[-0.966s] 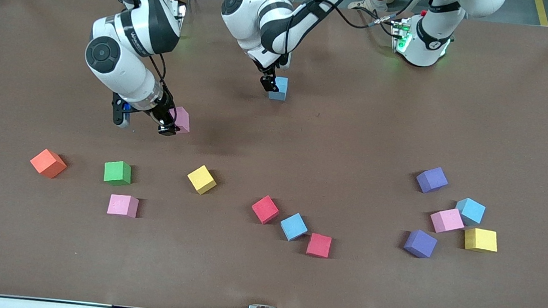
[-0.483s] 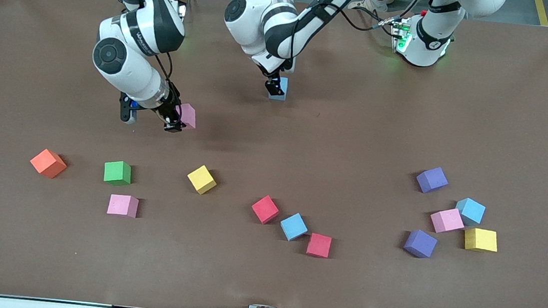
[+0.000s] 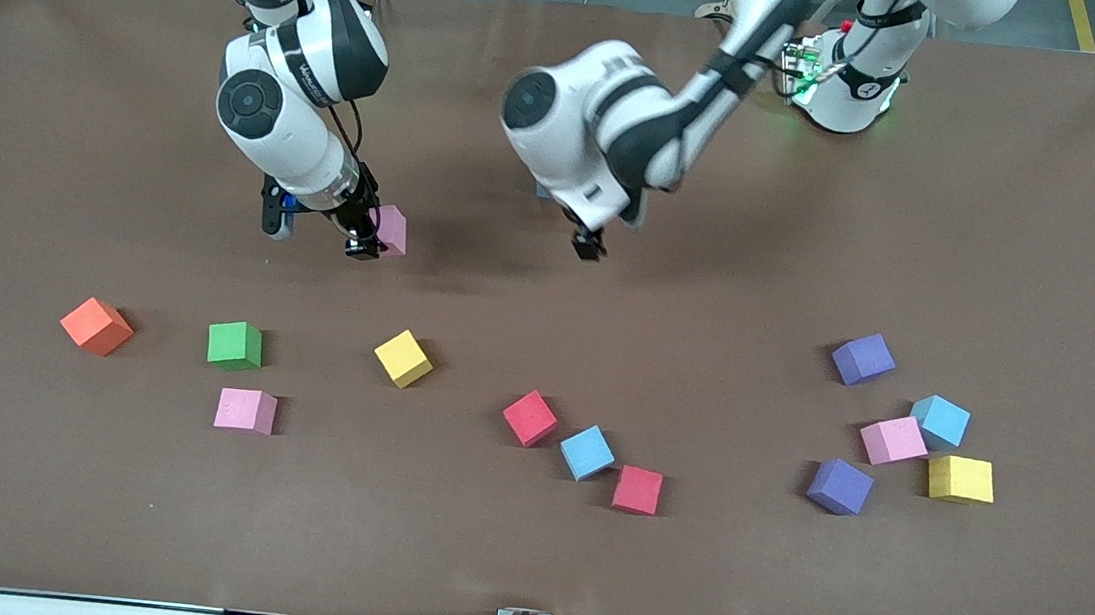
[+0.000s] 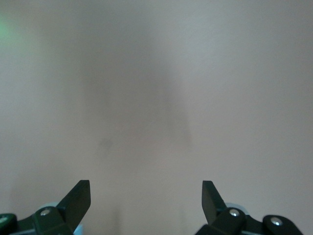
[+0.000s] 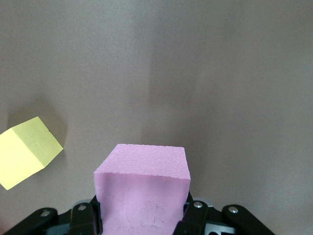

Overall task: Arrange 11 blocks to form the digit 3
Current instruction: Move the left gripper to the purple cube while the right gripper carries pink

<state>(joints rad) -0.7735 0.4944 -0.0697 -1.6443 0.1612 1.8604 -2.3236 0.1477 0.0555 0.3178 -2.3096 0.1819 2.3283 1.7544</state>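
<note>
1. Right gripper point(image 3: 364, 248) is clamped on a pink matte foam cube point(image 3: 392, 229), held over the brown table point(image 3: 781, 591).
2. Left gripper point(image 3: 589, 248), jaws wide apart and empty, hangs at the pink cube's 3 o'clock.
3. Remaining loose foam blocks point(image 3: 586, 452) lie scattered mostly from 3 to 9 o'clock of both grippers.

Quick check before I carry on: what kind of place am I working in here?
Probably a robotics lab or test cell: a brown-covered table framed by aluminium posts, two arm bases bolted along one edge, loose foam blocks scattered on it, and people's feet on the floor by the bases.
</note>
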